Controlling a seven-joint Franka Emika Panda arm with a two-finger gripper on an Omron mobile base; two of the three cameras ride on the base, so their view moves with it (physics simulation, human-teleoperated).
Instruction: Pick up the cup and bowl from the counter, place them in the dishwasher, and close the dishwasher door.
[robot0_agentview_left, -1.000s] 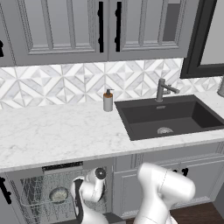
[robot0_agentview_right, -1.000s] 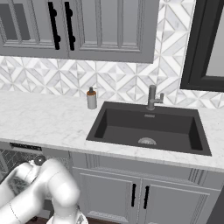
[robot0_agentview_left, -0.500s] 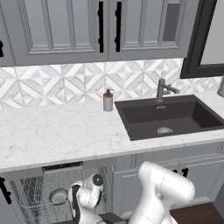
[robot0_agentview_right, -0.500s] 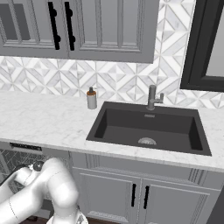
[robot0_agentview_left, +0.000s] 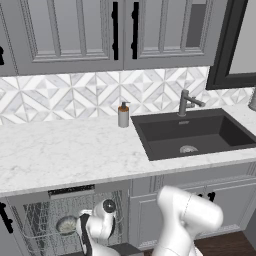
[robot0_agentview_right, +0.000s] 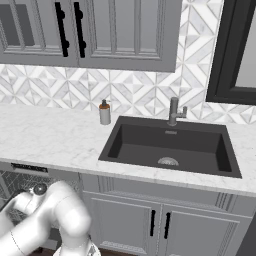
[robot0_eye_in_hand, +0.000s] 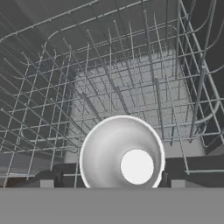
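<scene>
The dishwasher (robot0_agentview_left: 71, 192) under the counter (robot0_agentview_left: 65, 150) stands open, its pale wire rack (robot0_eye_in_hand: 131, 78) showing. The dishwasher door is folded down, partly showing behind my arm. My gripper (robot0_agentview_left: 85, 239) reaches down into the rack from the right. In the hand view the cup (robot0_eye_in_hand: 122, 153) stands upright in the rack, seen from above with its pale inside and rim. My gripper (robot0_eye_in_hand: 112, 183) is open, its fingers (robot0_eye_in_hand: 47, 183) wide on either side of the cup and apart from it. The grey bowl (robot0_agentview_left: 65, 225) lies in the rack just left of the hand.
A grey soap bottle (robot0_agentview_left: 123, 115) stands on the counter by the backsplash. The dark sink (robot0_agentview_left: 195, 132) and its faucet (robot0_agentview_left: 186, 102) lie to the right. Panelled cabinet doors (robot0_agentview_left: 145, 220) flank the dishwasher on the right, close behind my arm.
The jaws have gone from shut to open, letting go of the cup in the rack. The hand has moved a little to the left and down over the rack.
</scene>
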